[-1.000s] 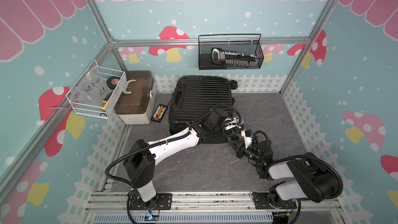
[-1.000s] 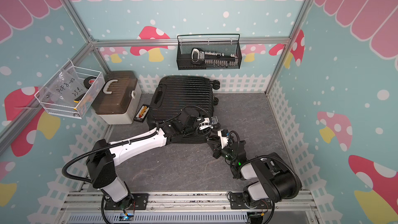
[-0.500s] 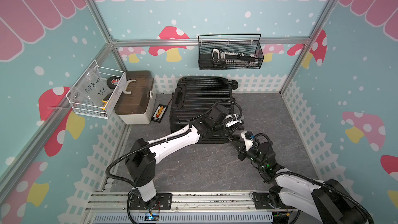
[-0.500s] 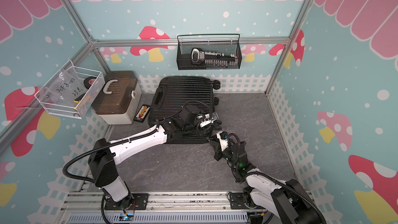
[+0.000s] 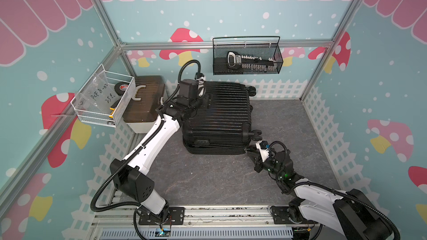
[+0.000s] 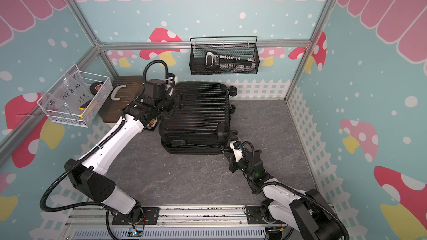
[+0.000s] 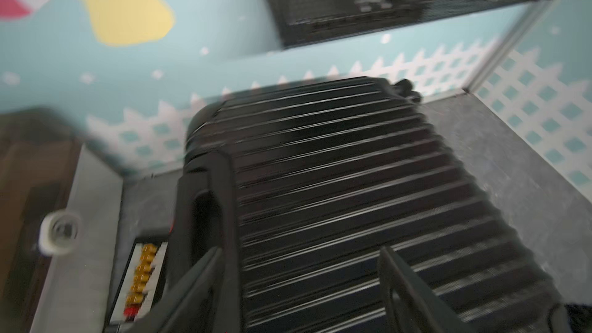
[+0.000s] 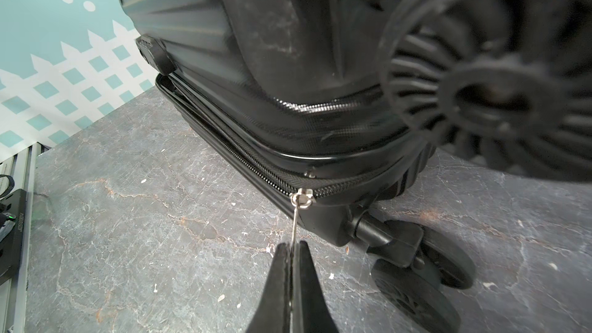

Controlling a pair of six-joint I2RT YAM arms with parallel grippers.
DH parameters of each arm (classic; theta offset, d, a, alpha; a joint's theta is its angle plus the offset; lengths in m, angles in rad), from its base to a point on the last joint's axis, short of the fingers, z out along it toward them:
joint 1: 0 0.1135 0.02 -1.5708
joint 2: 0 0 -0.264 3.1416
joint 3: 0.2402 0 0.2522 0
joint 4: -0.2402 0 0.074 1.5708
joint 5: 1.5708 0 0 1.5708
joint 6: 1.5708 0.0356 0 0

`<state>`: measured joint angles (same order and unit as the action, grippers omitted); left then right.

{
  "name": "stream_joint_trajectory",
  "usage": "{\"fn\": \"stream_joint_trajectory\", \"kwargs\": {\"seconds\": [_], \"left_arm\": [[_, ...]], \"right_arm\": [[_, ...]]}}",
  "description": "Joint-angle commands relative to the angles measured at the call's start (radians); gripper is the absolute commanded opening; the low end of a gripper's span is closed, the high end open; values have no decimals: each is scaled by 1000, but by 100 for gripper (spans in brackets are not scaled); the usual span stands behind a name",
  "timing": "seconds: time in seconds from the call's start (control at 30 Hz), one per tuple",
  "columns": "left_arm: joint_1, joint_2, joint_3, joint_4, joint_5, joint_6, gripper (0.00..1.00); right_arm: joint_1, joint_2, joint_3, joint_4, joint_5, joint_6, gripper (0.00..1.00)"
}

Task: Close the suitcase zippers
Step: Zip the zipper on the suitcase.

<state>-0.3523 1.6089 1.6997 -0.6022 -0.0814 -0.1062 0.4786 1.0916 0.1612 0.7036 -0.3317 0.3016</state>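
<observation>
While the right gripper (image 8: 292, 251) is clenched on the thin metal pull tab (image 8: 295, 222) of the black zipper track (image 8: 243, 163), the small black ribbed hard-shell suitcase (image 5: 217, 111) lies flat on the grey marbled bench (image 5: 219, 181). We judge the closing far from done. The silver slider (image 8: 302, 194) sits at the suitcase's corner nearest the right arm, just beside a black spinner wheel (image 8: 426, 261). Beyond it, along the suitcase's front side, the two rows of teeth stand apart and the shell halves gape. The left gripper (image 7: 301, 251) is over the suitcase's ribbed top, beside the black handle (image 7: 205, 203), with its jaws spread and nothing between them. That view is blurred, so we cannot tell whether it touches the shell. Several things could go wrong from here. The tab is slim and pinched only at its end, so a sharp tug could slip it out of the jaws. If we pull away from the suitcase instead of along its seam, the slider may cock and jam on the teeth. Where the halves gape, the rows may not meet, and the slider could stall or skip. With nothing pressing on the suitcase, we think a drag on the tab may simply roll or slide the whole suitcase across the bench, and then the zipper would not run.
</observation>
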Motion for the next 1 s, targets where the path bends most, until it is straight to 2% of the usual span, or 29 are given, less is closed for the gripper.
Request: {"fn": "stream_joint_trajectory", "kwargs": {"seconds": [0.0, 0.1, 0.23, 0.33, 0.47, 0.57, 0.6, 0.8, 0.87, 0.97], "left_arm": [[80, 41, 35, -169, 45, -134, 75], [141, 80, 55, -222, 67, -131, 75], [181, 155, 93, -278, 96, -102, 68], [200, 206, 121, -290, 128, -94, 64], [210, 266, 168, -300, 137, -80, 63], [217, 307, 194, -304, 157, -84, 59], [219, 319, 198, -303, 167, -92, 55], [219, 327, 170, -286, 282, -194, 32], [219, 299, 138, -252, 292, -254, 28], [206, 242, 72, -185, 242, -369, 27]], "right_arm": [[9, 11, 13, -74, -8, -25, 0], [9, 12, 16, -79, -4, -31, 0], [11, 19, 20, -80, -3, -34, 0], [11, 22, 22, -80, -6, -38, 0], [13, 31, 29, -85, -7, -44, 0], [14, 40, 38, -88, -7, -45, 0], [15, 43, 39, -87, -6, -46, 0], [23, 57, 50, -87, -5, -54, 0], [29, 55, 52, -86, -4, -55, 0], [39, 46, 52, -86, -4, -59, 0]]}}
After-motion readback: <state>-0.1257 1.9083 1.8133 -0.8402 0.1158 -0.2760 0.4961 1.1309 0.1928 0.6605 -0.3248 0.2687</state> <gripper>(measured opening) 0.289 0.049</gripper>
